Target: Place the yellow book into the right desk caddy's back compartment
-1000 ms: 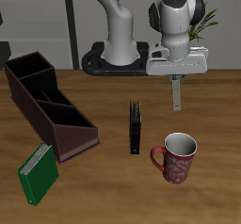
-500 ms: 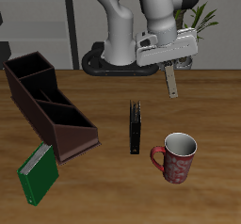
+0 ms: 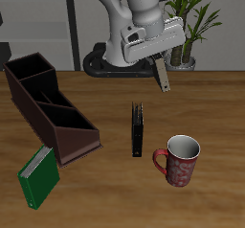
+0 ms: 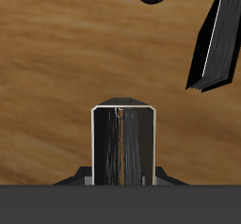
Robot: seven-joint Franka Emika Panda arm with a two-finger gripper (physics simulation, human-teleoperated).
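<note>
The gripper [image 3: 160,67], clamped on what looks like the yellow book [image 3: 163,77], has swung from the upper right of the frame toward the middle, so the book is heading for the caddy [image 3: 48,107].

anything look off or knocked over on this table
Nothing spilled or damaged. The green book leans tilted against the desk caddy near the table's front edge, rather than standing. The black book stands upright by the mug. The claw holds the yellow book above the table.
</note>
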